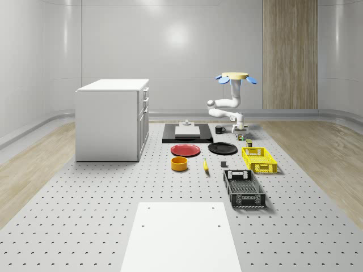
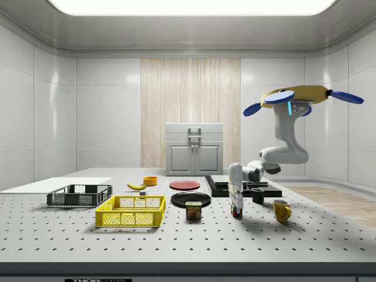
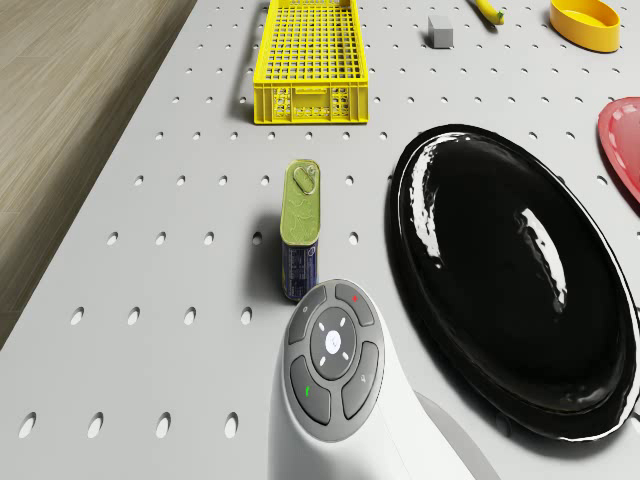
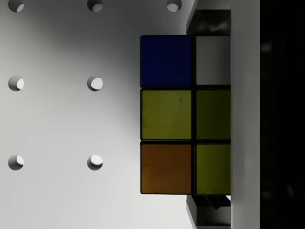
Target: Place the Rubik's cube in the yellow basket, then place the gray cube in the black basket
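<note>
Side view, drone: hovers beside the desk.
Fingers: clamped on upright Rubik's cube, resting on desk.

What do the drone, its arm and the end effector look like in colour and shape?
The drone has a flat mustard-yellow disc body with blue rotor blades and a small cyan light below. The arm is glossy white, made of rounded, curved segments with grey joints. Its wrist carries a grey round button pad with small red and green marks. The end effector is white.
</note>
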{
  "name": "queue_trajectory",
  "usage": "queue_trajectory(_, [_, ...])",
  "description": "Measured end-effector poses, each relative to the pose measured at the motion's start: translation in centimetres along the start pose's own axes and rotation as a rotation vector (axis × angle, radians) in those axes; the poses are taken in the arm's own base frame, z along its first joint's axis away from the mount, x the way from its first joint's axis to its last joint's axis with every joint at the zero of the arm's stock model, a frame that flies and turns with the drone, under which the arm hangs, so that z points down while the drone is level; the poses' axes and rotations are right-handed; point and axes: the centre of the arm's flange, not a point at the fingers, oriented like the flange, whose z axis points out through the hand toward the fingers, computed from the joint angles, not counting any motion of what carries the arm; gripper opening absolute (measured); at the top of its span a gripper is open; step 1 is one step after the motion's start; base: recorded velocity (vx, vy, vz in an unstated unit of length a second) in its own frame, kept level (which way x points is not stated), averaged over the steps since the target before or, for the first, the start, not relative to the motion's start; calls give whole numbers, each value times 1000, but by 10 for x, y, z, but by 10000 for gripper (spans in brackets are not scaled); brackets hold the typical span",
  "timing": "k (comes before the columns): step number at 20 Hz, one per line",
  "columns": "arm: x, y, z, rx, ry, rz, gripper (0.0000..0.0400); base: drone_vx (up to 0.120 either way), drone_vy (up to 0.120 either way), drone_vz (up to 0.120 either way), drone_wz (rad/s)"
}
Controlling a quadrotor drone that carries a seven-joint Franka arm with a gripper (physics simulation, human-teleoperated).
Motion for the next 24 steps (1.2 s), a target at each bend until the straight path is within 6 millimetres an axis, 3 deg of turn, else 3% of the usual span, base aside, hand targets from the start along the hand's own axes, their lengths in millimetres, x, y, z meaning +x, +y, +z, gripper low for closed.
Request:
queue_trajectory(8, [0,0,2,0,0,0,338,0,0,0,0])
queue_trajectory(18, [0,0,1,0,0,0,326,0,0,0,0])
queue_trajectory(24, [0,0,-17,0,0,0,325,0,0,53,0])
